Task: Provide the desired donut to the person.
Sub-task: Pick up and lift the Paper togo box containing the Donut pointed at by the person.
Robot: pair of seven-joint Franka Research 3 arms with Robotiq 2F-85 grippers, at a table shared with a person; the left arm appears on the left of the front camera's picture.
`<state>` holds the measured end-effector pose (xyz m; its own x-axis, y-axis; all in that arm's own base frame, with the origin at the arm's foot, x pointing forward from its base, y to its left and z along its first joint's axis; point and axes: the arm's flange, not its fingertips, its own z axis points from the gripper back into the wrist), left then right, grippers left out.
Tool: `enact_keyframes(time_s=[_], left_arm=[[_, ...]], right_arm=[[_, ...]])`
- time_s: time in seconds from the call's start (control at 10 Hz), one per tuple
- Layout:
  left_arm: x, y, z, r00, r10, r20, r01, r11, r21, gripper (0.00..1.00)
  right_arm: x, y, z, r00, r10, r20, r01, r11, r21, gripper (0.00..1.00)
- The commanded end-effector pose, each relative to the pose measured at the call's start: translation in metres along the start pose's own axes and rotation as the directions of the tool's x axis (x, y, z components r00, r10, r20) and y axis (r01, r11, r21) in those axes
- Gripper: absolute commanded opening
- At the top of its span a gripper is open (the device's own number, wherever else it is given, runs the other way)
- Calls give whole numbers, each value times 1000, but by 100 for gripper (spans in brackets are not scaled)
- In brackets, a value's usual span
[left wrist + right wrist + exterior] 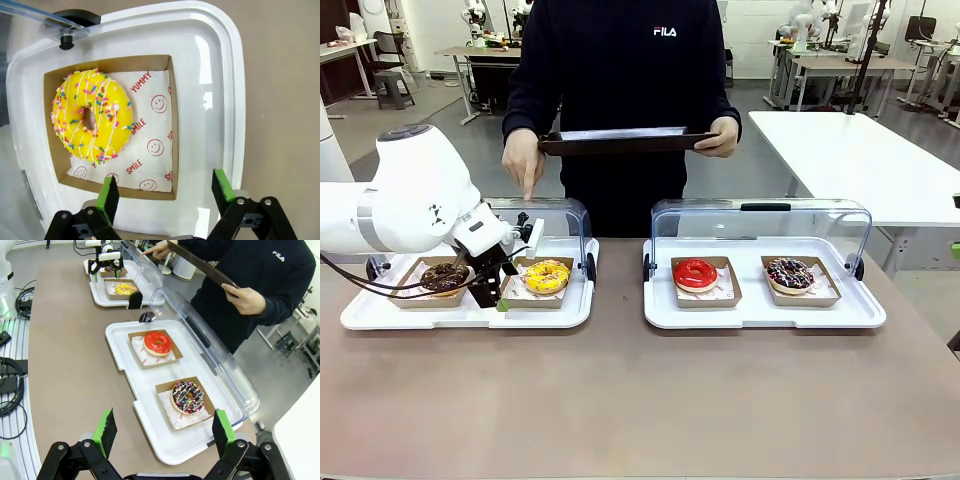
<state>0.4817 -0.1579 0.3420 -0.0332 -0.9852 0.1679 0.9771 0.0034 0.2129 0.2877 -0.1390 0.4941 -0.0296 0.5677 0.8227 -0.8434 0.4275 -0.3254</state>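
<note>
With my left gripper [164,186] open over a corner of the cardboard tray [171,100], I fear a skewed pinch crumples the rim and spills the yellow donut [111,116].

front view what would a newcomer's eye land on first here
The sprinkled yellow donut in its cardboard box on the left white tray, with the left claw hanging right beside it. Behind that tray's raised clear lid, the person's hand points a finger down, while the other hand holds up a dark tray.
</note>
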Motion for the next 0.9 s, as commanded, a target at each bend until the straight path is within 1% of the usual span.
enact_keyframes(time_s=[0.0,0.1,0.4,0.5,0.6,0.8], left_arm=[[-4,0,-8,1000,-8,-21,9,1000,20,40],[-5,0,-9,1000,-3,-31,4,1000,21,1],[-5,-1,-15,999,-12,-48,12,1000,11,0],[-5,-1,-16,999,-12,-42,12,1000,7,4],[-6,-2,-16,999,-6,-38,7,1000,5,0],[-6,-5,-15,999,-3,-38,3,1000,-2,0]], right_arm=[[-1,-3,-2,1000,13,25,-13,1000,-7,100],[-1,-3,-2,1000,13,25,-13,1000,-7,100],[-1,-3,-2,1000,13,25,-13,1000,-7,100],[-1,-3,-2,1000,13,25,-13,1000,-7,100],[-1,-3,-2,1000,13,25,-13,1000,-7,100],[-1,-3,-2,1000,13,25,-13,1000,-7,100]])
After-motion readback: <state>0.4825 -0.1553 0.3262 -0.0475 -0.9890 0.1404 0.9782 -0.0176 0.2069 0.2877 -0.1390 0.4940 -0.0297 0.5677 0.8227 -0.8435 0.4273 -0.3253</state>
